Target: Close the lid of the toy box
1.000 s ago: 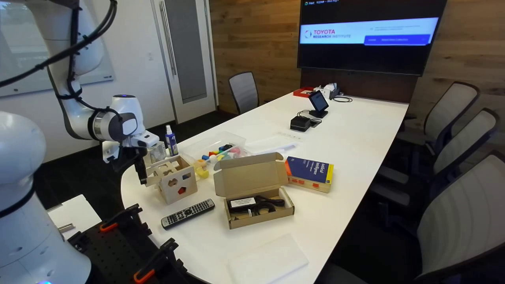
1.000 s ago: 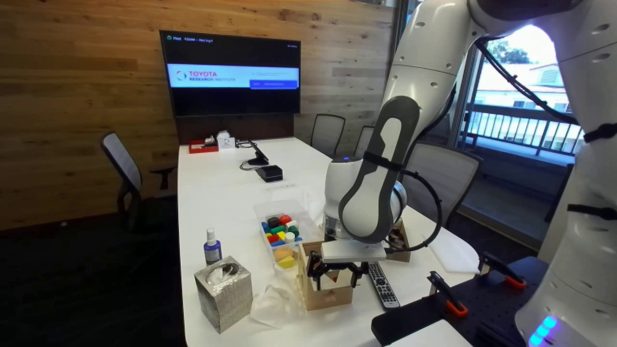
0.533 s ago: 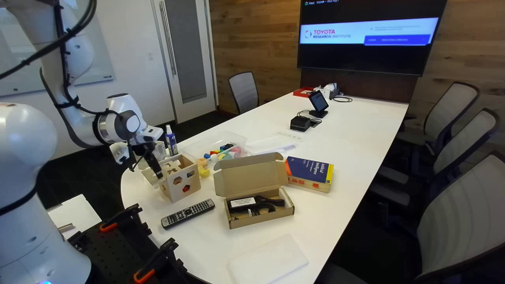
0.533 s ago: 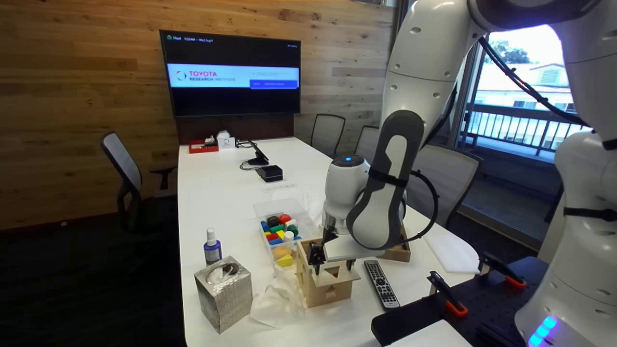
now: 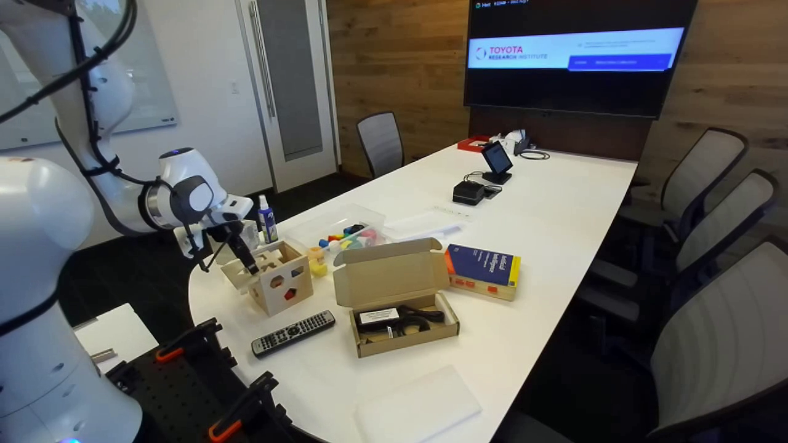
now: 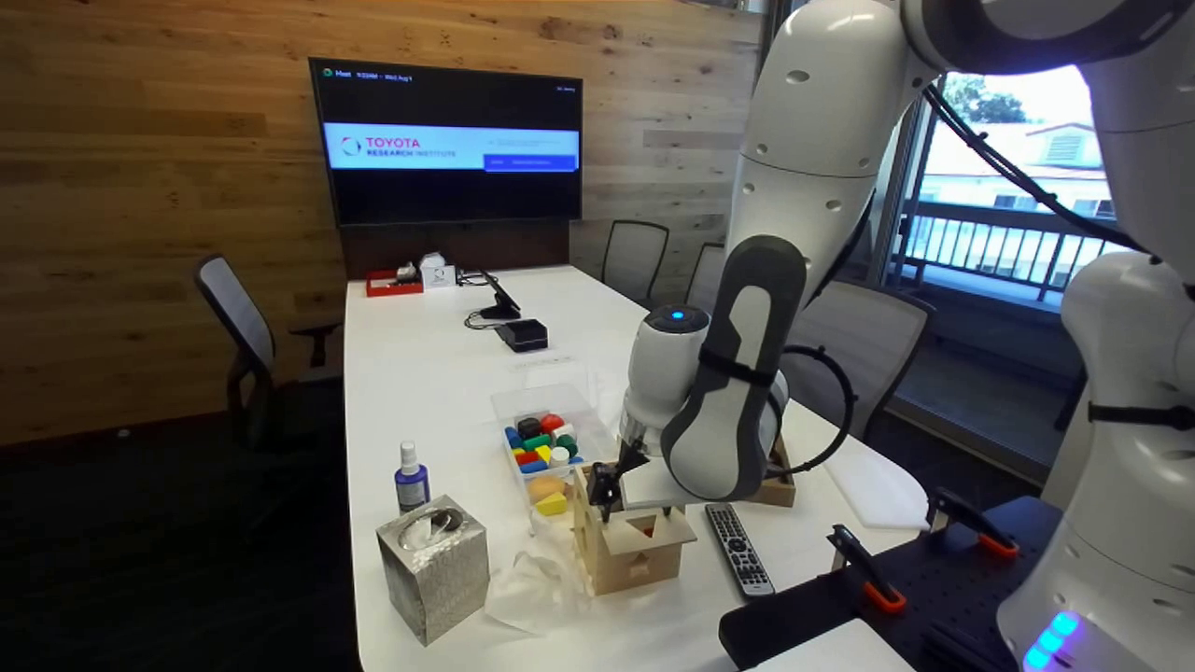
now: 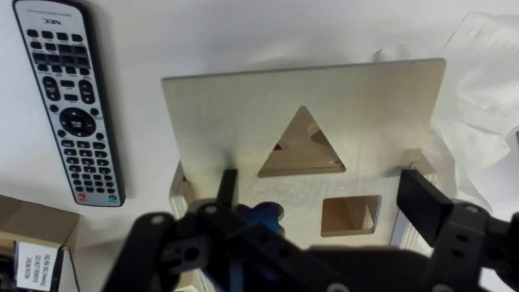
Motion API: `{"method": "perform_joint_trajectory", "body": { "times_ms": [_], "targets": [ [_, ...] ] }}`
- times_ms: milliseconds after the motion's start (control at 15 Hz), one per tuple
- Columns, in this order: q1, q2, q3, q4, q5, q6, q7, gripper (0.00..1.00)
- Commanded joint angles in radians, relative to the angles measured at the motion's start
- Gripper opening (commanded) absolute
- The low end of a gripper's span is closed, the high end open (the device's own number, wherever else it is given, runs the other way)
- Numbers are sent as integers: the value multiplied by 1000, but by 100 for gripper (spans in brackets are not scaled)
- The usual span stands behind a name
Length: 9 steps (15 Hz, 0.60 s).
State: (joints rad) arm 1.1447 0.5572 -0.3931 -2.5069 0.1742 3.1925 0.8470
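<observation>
Hand (image 7: 319,175) gapes over lid (image 7: 306,186); exterior views add bottle (image 6: 412,483).

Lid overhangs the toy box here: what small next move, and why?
I'd probably slide the lid with the open pincer toward the uncovered end of the toy box, because the lid overhangs one wall while the opposite end looks open.

Pose Status: Angled Down

In an exterior view, the arm (image 6: 810,163) arches from its base (image 6: 1111,597) and slopes down to the wrist (image 6: 665,369). A blue indicator (image 6: 678,315) is lit atop the wrist. The tool (image 7: 320,175) is inclined, pointing downward and away from the base. Its two fingers (image 7: 423,205) stand well apart.
</observation>
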Motion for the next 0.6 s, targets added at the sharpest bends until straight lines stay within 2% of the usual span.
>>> {"method": "perform_joint_trajectory", "body": {
  "times_ms": [0,133,200,400,533],
  "targets": [
    [130,-93,-125,-55,23,-36,12,100],
    [201,-143,-208,-70,18,-65,4,100],
    [206,-185,-225,-75,10,-104,-10,100],
    [144,-301,-184,-69,18,-268,-45,100],
    [86,-356,-119,-70,73,-354,-89,100]
  ]
}}
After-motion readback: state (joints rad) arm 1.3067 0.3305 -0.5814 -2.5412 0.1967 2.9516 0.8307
